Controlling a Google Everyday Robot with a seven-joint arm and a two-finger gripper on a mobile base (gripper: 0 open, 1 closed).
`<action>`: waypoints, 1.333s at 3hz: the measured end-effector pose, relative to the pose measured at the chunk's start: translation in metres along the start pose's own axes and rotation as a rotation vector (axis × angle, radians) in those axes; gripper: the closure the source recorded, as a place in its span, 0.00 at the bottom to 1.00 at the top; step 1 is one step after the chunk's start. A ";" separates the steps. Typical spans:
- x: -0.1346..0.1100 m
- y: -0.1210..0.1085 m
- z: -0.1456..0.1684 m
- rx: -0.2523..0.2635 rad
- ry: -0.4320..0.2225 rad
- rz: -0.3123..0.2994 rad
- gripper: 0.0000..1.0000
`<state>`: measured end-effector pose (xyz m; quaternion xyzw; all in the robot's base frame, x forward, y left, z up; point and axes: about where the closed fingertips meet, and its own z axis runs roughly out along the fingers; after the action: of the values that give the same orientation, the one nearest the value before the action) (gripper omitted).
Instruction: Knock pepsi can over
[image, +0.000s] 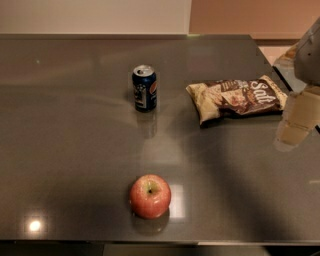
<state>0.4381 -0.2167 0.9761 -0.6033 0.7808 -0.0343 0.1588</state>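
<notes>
The pepsi can (144, 88) is standing upright on the table (60, 150), left of the chip bag (235, 98), and the tool (297, 122), fully open, is hanging beyond the bag, so a straight sweep is risking dragging the bag instead.

A dark blue pepsi can (144, 88), silver on top and marked with a round red, white and blue logo, stands out against the glossy grey-brown table (75, 150). The chip bag (235, 98) is tan and dark brown with white lettering. The apple (150, 196) is red, turning yellow-green around its stem. At the far right, just beside the chip bag, the claw (292, 130) shows pale cream under a grey arm (311, 50). Behind, the wall (95, 15) is white on the left, peach on the right.
</notes>
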 end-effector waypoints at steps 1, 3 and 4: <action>0.000 0.000 0.000 0.003 0.000 -0.001 0.00; -0.035 -0.038 0.028 0.006 -0.085 -0.008 0.00; -0.067 -0.066 0.052 0.016 -0.180 0.009 0.00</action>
<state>0.5296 -0.1635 0.9566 -0.5993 0.7656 0.0145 0.2335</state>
